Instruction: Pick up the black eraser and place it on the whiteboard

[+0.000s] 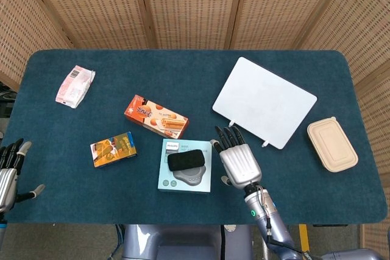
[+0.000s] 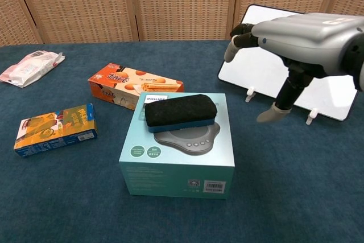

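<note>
The black eraser (image 1: 187, 160) (image 2: 181, 112) lies on top of a light blue box (image 1: 186, 179) (image 2: 177, 166) near the table's front middle. The whiteboard (image 1: 264, 101) (image 2: 316, 87) stands propped on small feet at the right. My right hand (image 1: 239, 159) (image 2: 301, 35) hovers open, fingers spread, just right of the box and apart from the eraser. My left hand (image 1: 8, 172) shows only in the head view, at the table's left front edge, open and holding nothing.
An orange biscuit box (image 1: 156, 117) (image 2: 135, 85) lies behind the blue box. A small orange-green carton (image 1: 113, 149) (image 2: 56, 128) sits to its left. A white packet (image 1: 75, 85) (image 2: 30, 66) is at far left. A beige lidded container (image 1: 331, 143) rests at the right edge.
</note>
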Controlling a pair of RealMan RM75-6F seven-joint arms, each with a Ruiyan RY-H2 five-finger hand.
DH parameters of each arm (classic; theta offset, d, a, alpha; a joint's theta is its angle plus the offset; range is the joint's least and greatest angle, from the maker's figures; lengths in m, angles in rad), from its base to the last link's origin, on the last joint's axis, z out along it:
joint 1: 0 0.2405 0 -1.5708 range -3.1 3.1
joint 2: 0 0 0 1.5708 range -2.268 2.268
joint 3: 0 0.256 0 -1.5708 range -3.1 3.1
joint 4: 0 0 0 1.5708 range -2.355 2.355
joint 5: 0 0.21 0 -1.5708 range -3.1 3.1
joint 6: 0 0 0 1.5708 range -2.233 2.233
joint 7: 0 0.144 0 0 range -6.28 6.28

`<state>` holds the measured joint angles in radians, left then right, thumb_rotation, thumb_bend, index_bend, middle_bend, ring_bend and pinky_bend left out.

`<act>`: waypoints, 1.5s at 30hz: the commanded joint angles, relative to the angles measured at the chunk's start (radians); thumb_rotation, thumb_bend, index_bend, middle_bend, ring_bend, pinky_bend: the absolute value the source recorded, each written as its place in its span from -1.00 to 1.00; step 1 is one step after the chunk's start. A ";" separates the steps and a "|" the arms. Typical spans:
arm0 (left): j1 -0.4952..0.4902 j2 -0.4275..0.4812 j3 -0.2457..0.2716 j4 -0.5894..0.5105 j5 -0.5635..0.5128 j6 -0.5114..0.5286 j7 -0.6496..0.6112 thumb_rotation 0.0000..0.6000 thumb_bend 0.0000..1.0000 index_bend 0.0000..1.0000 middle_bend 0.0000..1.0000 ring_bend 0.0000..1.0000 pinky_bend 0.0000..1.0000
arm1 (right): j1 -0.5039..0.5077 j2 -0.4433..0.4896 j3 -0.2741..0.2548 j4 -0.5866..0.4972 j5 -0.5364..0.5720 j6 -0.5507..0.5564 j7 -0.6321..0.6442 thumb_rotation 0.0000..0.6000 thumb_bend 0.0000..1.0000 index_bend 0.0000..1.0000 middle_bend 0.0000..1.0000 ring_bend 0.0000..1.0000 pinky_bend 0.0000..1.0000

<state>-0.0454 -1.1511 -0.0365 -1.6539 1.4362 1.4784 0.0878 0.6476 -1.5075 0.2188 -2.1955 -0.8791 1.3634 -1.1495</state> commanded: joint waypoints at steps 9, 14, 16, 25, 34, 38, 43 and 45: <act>0.000 0.002 0.000 -0.001 -0.002 -0.002 -0.010 1.00 -0.69 -1.00 -1.00 -1.00 -1.00 | 0.107 -0.099 0.036 0.033 0.112 0.055 -0.093 1.00 -0.89 -0.52 -1.00 -1.00 -1.00; 0.000 0.010 -0.004 -0.003 -0.012 -0.008 -0.026 1.00 -0.69 -1.00 -1.00 -1.00 -1.00 | 0.145 -0.118 0.068 0.061 0.185 0.055 -0.091 1.00 -0.89 -0.51 -1.00 -1.00 -1.00; 0.000 0.011 -0.004 -0.002 -0.010 -0.007 -0.030 1.00 -0.69 -1.00 -1.00 -1.00 -1.00 | 0.154 -0.116 0.077 0.071 0.205 0.052 -0.083 1.00 -0.88 -0.51 -1.00 -1.00 -1.00; 0.000 0.008 -0.001 0.005 0.000 -0.003 -0.032 1.00 -0.69 -1.00 -1.00 -1.00 -1.00 | 0.203 -0.107 0.117 0.130 0.300 0.032 -0.052 1.00 -0.85 -0.50 -1.00 -1.00 -1.00; -0.001 0.009 -0.003 0.007 -0.006 -0.006 -0.032 1.00 -0.69 -1.00 -1.00 -1.00 -1.00 | 0.244 -0.140 0.098 0.145 0.334 0.066 -0.053 1.00 -0.82 -0.44 -1.00 -1.00 -1.00; -0.002 0.010 -0.004 0.006 -0.010 -0.010 -0.032 1.00 -0.69 -1.00 -1.00 -1.00 -1.00 | 0.263 -0.155 0.104 0.138 0.357 0.107 -0.070 1.00 -0.81 -0.42 -1.00 -1.00 -1.00; -0.002 0.010 -0.001 0.003 -0.008 -0.011 -0.029 1.00 -0.69 -1.00 -1.00 -1.00 -1.00 | 0.288 -0.169 0.106 0.131 0.371 0.135 -0.084 1.00 -0.80 -0.39 -1.00 -1.00 -1.00; -0.002 0.010 0.000 0.002 -0.007 -0.011 -0.029 1.00 -0.69 -1.00 -1.00 -1.00 -1.00 | 0.297 -0.177 0.107 0.131 0.378 0.139 -0.086 1.00 -0.79 -0.38 -1.00 -1.00 -1.00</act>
<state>-0.0470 -1.1408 -0.0369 -1.6517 1.4287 1.4676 0.0592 0.9415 -1.6811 0.3253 -2.0644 -0.5039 1.5009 -1.2343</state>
